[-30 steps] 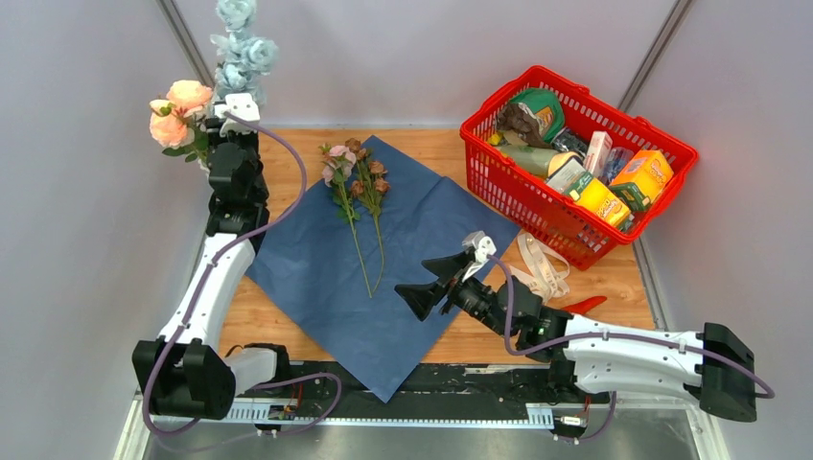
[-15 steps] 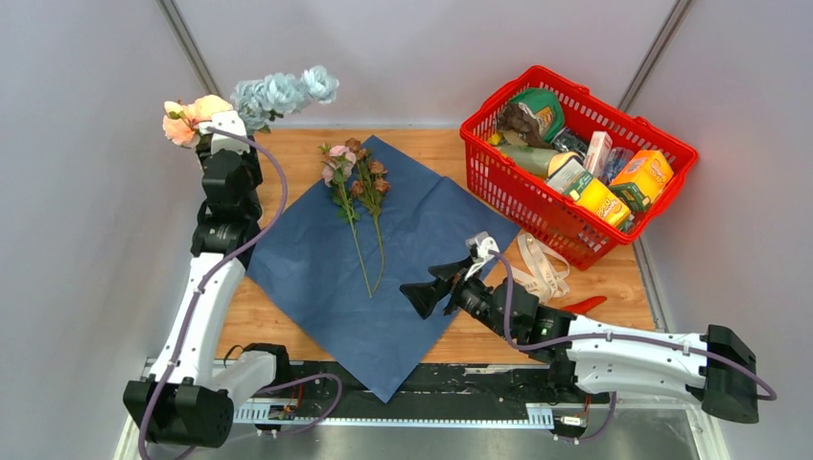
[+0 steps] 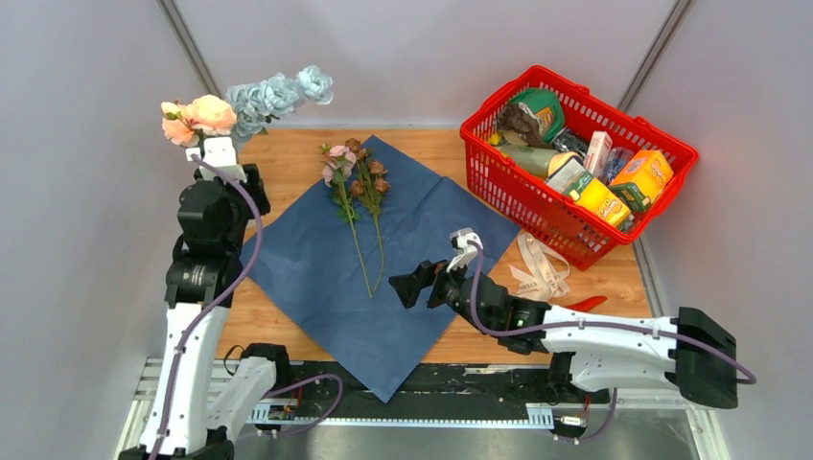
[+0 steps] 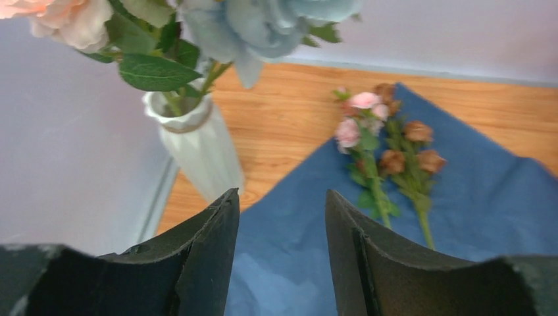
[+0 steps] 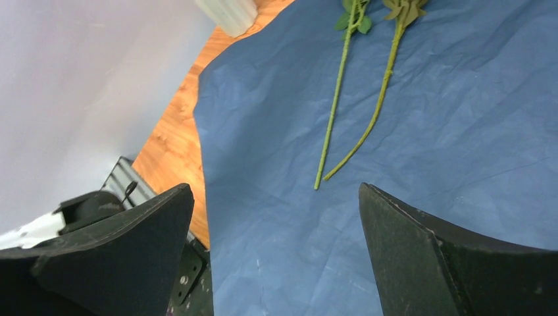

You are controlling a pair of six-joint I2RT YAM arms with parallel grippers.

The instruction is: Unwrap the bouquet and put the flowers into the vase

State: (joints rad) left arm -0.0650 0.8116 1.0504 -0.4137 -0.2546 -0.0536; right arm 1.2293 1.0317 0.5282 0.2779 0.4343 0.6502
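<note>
Flowers [image 3: 357, 206]: overhead, two stems lie side by side on the spread blue paper [image 3: 316, 278]; peach and blue blooms [image 3: 273, 93] stand far left. Left wrist: those blooms sit in the vase [image 4: 201, 155]; left gripper [image 4: 281, 204] open, empty. Right wrist: right gripper [image 5: 274, 191] wide open above the stems. Judged light, thin, bendable; take mid-stem.

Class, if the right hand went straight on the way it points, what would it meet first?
The right hand would probably meet neither the blue paper nor the flowers lying on it, but pass over them toward the left side; depth is unclear.
</note>
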